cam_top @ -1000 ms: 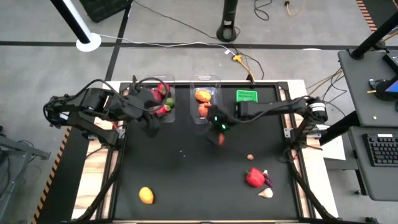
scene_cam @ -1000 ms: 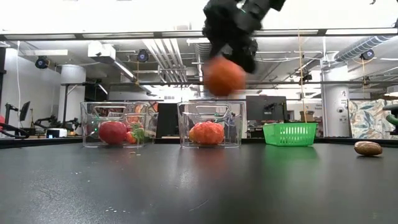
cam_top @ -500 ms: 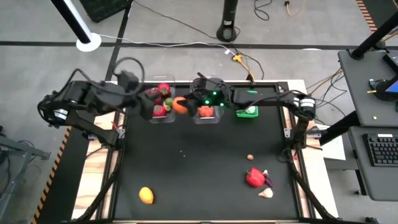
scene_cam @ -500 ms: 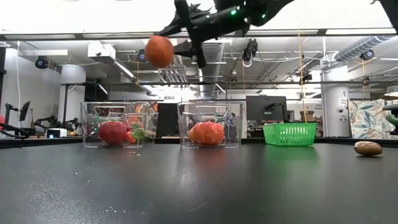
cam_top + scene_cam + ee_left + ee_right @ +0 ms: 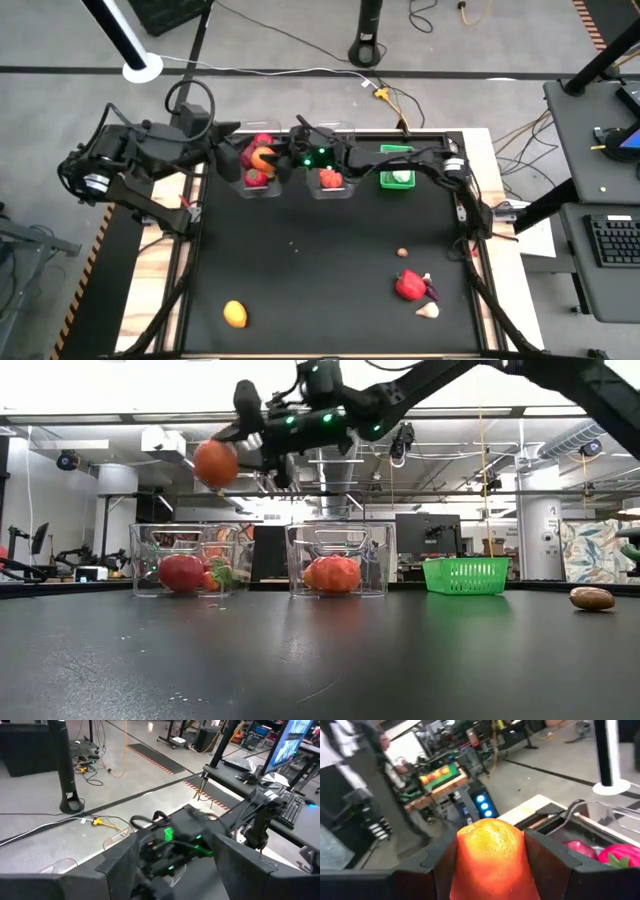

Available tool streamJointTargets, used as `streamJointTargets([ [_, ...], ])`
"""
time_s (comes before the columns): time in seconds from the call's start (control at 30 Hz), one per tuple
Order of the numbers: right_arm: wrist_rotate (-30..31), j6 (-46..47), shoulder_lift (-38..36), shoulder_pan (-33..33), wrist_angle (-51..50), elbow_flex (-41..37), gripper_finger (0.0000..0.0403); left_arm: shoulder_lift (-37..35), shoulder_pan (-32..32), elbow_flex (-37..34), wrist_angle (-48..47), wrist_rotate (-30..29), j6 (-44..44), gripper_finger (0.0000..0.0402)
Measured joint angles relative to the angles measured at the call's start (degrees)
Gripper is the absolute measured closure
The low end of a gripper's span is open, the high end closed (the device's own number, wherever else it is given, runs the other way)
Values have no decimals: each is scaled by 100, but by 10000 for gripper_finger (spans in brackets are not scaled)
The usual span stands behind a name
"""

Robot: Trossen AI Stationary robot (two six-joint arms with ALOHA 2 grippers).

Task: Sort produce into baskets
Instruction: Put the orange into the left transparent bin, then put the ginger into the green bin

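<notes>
My right gripper point(image 5: 270, 160) reaches across from the table's right and is shut on a round orange fruit point(image 5: 263, 158). It holds the fruit high above the left clear tub point(image 5: 190, 560), which contains red pieces. The middle clear tub point(image 5: 340, 560) holds a red-orange piece. The green mesh basket point(image 5: 466, 575) stands to its right. My left gripper point(image 5: 175, 845) is open and empty at the far left, beside the left tub point(image 5: 258, 165), facing the right arm. My right gripper pinches the orange fruit between its two fingers, one on each opposite side point(image 5: 465, 855). The fingers point(image 5: 542, 860) come about level from the table's right. The fruit point(image 5: 215, 463) is lifted clear, well above the left tub's rim.
On the near half of the table lie a yellow-orange fruit point(image 5: 235, 314), a red piece point(image 5: 410, 285) with a dark purple piece point(image 5: 432, 290) beside it, a white garlic-like piece point(image 5: 427, 310) and a small brown piece point(image 5: 402, 253). The table's middle is bare black surface.
My right gripper has carried the orange fruit up and toward the far left, from in front of the middle tub to above the left tub. My left gripper has drawn back from the left tub toward the table's left edge.
</notes>
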State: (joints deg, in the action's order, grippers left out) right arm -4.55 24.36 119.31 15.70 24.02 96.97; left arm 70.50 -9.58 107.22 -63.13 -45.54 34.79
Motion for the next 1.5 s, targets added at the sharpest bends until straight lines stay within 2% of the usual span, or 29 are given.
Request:
streamJointTargets([
  [0.27, 93, -149, 702, 48, -984, 875, 201, 10, -7, -7, -159, 2, 85, 171],
  [0.5, 157, -192, 1075, 46, -1951, 1549, 175, 35, -9, -9, -284, 0, 89, 171],
  [0.87, 169, -177, 1087, 57, -2470, 1729, 120, 47, -11, -9, -560, 65, 213, 171],
  [1.0, 106, -299, 837, 57, -2668, 1749, 105, 55, -13, -9, -1099, 552, 628, 170],
  [1.13, 108, -677, 376, 57, -3306, 1798, 96, 144, -85, -9, -1773, 1036, 1143, 170],
  [1.33, 110, -1218, -494, 72, -5296, 1799, 97, 371, -328, -11, -2551, 1498, 1591, 170],
  [1.5, 110, -1224, -1194, 69, -7410, 1731, 101, 647, -428, -11, -2688, 1621, 1550, 170],
])
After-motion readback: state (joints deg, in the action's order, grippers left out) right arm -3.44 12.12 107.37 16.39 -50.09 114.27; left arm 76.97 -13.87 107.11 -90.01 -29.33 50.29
